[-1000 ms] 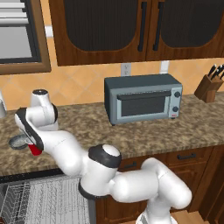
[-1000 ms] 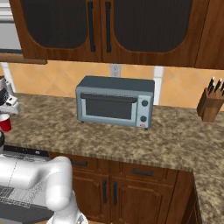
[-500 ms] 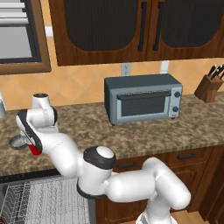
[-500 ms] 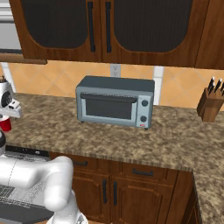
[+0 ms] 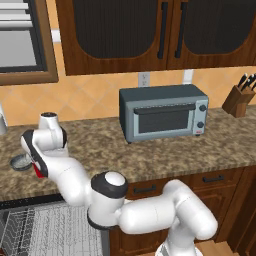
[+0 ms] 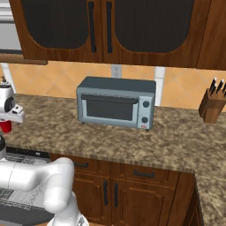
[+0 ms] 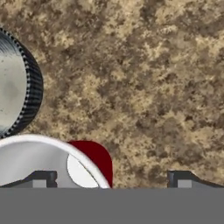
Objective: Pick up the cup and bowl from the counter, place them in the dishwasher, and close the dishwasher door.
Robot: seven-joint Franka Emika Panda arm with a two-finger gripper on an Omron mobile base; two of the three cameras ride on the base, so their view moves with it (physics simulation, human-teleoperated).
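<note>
White wire racks of the dishwasher [image 5: 35,232] lie nearest to me, low at my left in the left base view, under the front edge of the table [image 5: 165,150]. Above them my arm bends back over the speckled granite, and my tool [image 7: 109,179] hangs over the cup [image 7: 94,162], its jaws spread as wide as they go and holding nothing. In the hand view one dark fingertip [image 7: 41,178] stands over the cup's pale inside and the other rises over bare granite, so the cup's white rim and red wall pass between them. The cup [image 5: 38,171] peeks out red from behind my wrist in the left base view, and it shows at the far left edge of the right base view [image 6: 5,126] below my hand. Just beside the cup sits the bowl [image 5: 21,161], grey and shallow; in the hand view its ribbed side [image 7: 17,87] fills the left edge. Farther back stands a grey toaster oven [image 5: 162,112], and a knife block [image 5: 239,100] rests near the wall at the right.
</note>
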